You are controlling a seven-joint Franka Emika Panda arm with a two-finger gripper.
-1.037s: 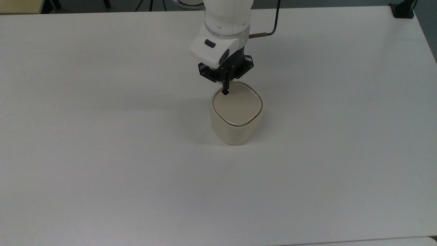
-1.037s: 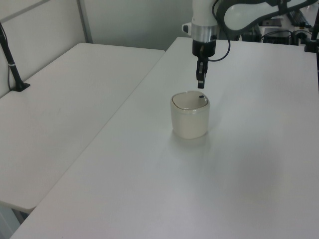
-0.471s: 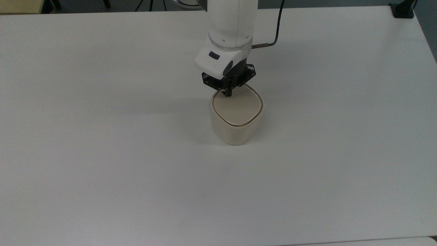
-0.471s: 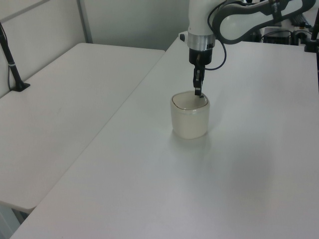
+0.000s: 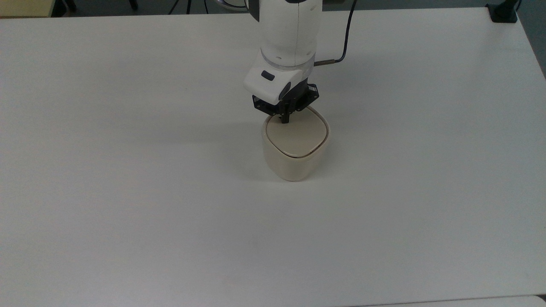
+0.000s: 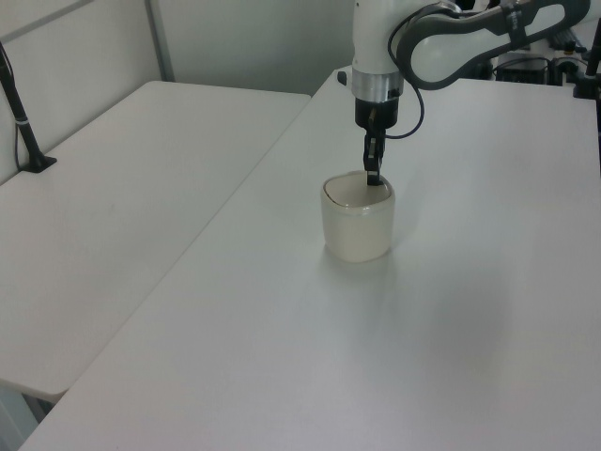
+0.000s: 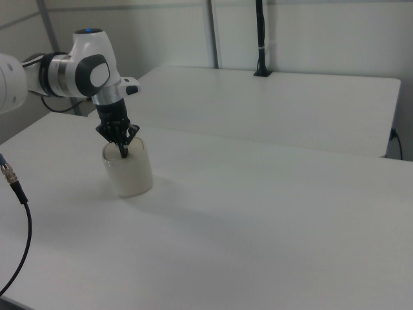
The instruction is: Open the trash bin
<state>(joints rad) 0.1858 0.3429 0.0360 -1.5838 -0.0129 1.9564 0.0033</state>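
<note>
The trash bin (image 5: 294,157) is a small cream-beige tub with a flat lid (image 5: 298,138), standing mid-table; it also shows in the left view (image 6: 357,225) and the right view (image 7: 130,171). The lid lies flat and closed. My gripper (image 5: 283,120) points straight down with its black fingers shut together, tips resting on the lid's far corner, where they cover the latch. In the left view the gripper (image 6: 373,178) touches the lid's back edge. In the right view the gripper (image 7: 122,153) sits on the bin's top.
The white table (image 5: 128,170) stretches wide around the bin. A second white table (image 6: 113,207) stands beside it, with a black post (image 6: 23,117) clamped at its edge. A cable (image 7: 19,219) hangs at the right view's left.
The gripper has come down from above the bin onto the far corner of the lid, covering the black latch. The bin has not moved and its lid stays closed.
</note>
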